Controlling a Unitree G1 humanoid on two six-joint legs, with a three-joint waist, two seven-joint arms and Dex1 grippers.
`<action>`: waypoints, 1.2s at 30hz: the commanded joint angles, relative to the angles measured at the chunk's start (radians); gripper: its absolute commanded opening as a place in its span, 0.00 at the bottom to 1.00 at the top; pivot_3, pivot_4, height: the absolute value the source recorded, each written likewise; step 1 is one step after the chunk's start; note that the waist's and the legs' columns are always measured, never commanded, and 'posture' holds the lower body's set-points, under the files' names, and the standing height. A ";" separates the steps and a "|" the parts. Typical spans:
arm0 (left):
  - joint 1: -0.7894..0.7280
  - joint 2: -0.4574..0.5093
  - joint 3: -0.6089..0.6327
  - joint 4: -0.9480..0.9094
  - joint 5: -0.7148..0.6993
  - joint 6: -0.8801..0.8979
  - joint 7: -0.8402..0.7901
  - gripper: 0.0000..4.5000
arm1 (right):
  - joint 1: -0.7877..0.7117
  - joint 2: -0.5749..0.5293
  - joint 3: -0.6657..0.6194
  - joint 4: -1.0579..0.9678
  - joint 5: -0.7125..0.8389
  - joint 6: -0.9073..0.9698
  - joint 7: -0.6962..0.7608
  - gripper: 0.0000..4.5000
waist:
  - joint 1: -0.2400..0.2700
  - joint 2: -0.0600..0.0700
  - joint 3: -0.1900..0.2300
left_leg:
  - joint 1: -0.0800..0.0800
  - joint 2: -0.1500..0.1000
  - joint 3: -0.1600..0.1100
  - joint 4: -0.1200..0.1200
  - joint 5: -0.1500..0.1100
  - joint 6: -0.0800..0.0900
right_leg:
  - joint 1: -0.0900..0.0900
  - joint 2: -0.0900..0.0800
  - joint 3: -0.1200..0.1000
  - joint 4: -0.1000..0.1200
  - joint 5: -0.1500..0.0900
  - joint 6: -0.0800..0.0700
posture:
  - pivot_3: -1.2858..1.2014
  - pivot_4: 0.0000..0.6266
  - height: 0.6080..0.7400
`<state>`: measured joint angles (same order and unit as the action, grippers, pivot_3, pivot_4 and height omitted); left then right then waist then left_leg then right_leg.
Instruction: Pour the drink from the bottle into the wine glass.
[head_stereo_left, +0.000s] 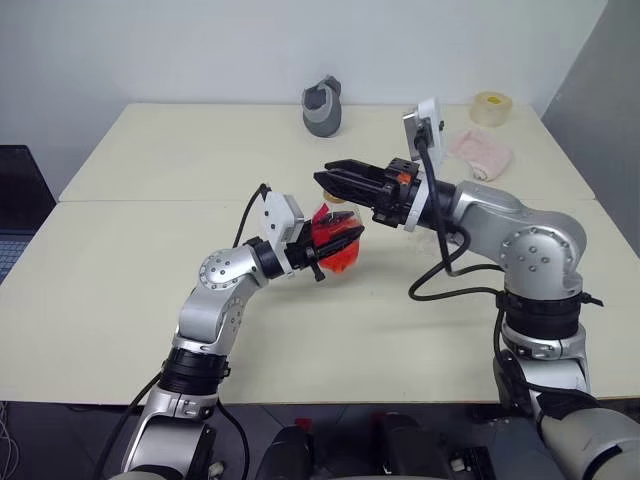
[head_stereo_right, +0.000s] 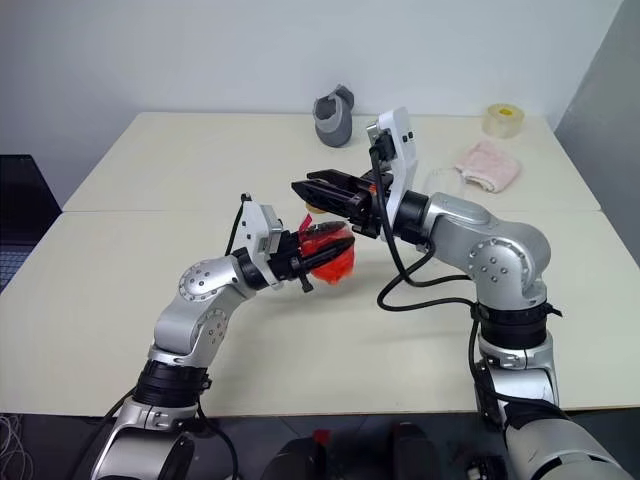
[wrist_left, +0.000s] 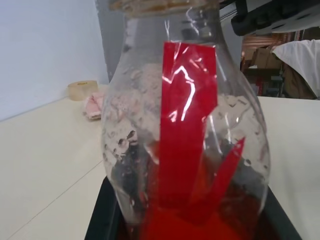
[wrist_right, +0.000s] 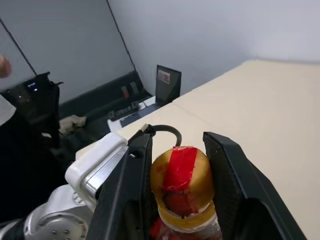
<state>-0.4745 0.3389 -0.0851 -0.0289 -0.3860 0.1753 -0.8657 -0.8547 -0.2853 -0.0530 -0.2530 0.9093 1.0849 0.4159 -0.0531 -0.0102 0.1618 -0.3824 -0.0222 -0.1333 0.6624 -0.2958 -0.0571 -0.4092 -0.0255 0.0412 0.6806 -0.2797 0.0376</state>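
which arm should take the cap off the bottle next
Right, probably. The right tool already has its fingers either side of the yellow-and-red cap, while the left tool is shut on the bottle.

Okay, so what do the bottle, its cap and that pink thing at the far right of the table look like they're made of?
The bottle: clear, glossy, probably thin plastic, going by the sharp highlights, the background showing through, and a shiny red film label. Its cap: smooth yellow, likely plastic, with a strip of red tape across the top. The pink thing: soft and matte, crumpled, apparently cloth or a towel.
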 joint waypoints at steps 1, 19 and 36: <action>0.013 0.013 0.023 -0.017 0.001 -0.010 0.006 0.30 | -0.018 -0.039 -0.011 -0.057 -0.028 -0.068 0.038 0.28 | 0.000 0.000 0.000 | 0.000 0.000 0.000 0.000 0.000 0.000 | 0.000 0.000 0.000 0.000 0.000 0.000 | 0.52 0.24 1.00; 0.002 0.011 0.037 -0.021 -0.030 0.011 -0.007 0.22 | -0.036 -0.005 -0.057 0.022 0.057 -0.031 -0.012 0.28 | 0.000 0.000 0.000 | 0.000 0.001 0.000 0.000 0.000 -0.001 | 0.000 0.000 0.000 0.000 0.000 0.000 | 0.52 0.24 1.00; -0.004 0.008 0.035 -0.013 -0.027 0.009 -0.008 0.22 | 0.010 -0.180 0.168 -0.037 -0.306 -0.429 0.252 0.28 | 0.000 0.001 0.001 | 0.001 0.000 0.000 0.000 0.000 0.000 | 0.001 0.001 0.000 0.000 0.000 0.000 | 0.52 0.24 1.00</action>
<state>-0.4811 0.3400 -0.0779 -0.0311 -0.4004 0.1920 -0.8757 -0.8351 -0.4543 0.1658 -0.2788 0.6335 0.7016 0.6735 -0.0531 -0.0093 0.1626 -0.3819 -0.0222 -0.1332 0.6627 -0.2958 -0.0572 -0.4083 -0.0247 0.0408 0.6806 -0.2798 0.0379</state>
